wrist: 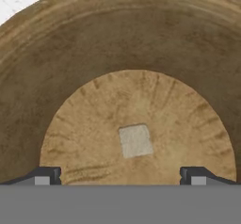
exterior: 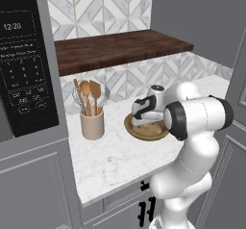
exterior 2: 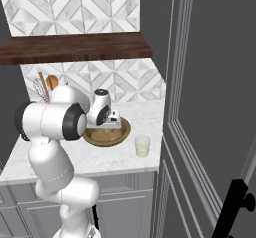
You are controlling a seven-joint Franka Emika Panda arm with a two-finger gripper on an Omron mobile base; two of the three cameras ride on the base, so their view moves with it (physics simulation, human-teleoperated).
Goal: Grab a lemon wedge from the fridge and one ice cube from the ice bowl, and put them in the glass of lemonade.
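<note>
The tan wood-like ice bowl (exterior: 133, 127) (exterior 2: 123, 131) (wrist: 117, 39) sits on the marble counter. One pale ice cube (wrist: 135, 140) lies on its flat bottom. My gripper (wrist: 120, 177) (exterior 2: 104, 127) hangs straight above the bowl, open, with the cube between and just ahead of its fingertips (wrist: 47, 175); nothing is held. The glass of lemonade (exterior 2: 142, 145) stands on the counter just right of the bowl, near the front edge. The lemon wedge is out of view. A tall dark grey panelled unit (exterior 2: 210, 107) rises right of the counter; I cannot tell whether it is the fridge.
A beige crock of wooden utensils (exterior: 92, 124) stands left of the bowl. A dark wooden shelf (exterior: 120, 47) overhangs the counter's back. A black microwave (exterior: 21, 55) is built in at the left. The counter's front edge (exterior: 120, 187) runs below the arm.
</note>
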